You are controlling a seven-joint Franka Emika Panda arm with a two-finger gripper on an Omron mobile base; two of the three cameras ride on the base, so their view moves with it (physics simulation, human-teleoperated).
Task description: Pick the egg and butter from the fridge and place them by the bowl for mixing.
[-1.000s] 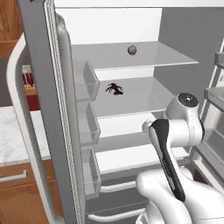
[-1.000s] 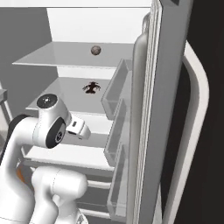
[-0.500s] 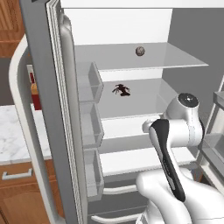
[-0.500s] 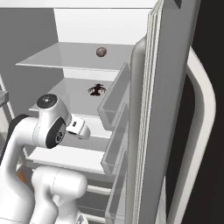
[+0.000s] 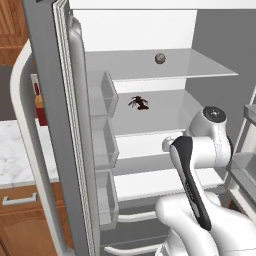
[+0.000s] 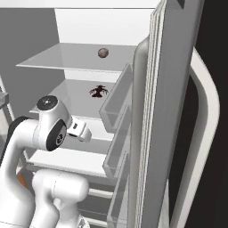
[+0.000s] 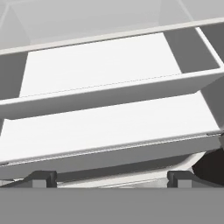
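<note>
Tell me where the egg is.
The egg sits on the fridge's top glass shelf, one shelf above the dark spiky item, seen in both base views.

Even flat rendered light, sharp, no glare.

The arm (image 5: 200, 165) is built from smooth, glossy white rounded shells. A dark, near-black band runs lengthwise along the link nearest the left base camera, curving with the shell. The joint cap at the elbow is a flat dark disc with a grey ring and small light marks; from the right base view a second dark circular cap faces sideways. The two fingers (image 7: 43, 177) are small, dark grey, blocky tips.
</note>
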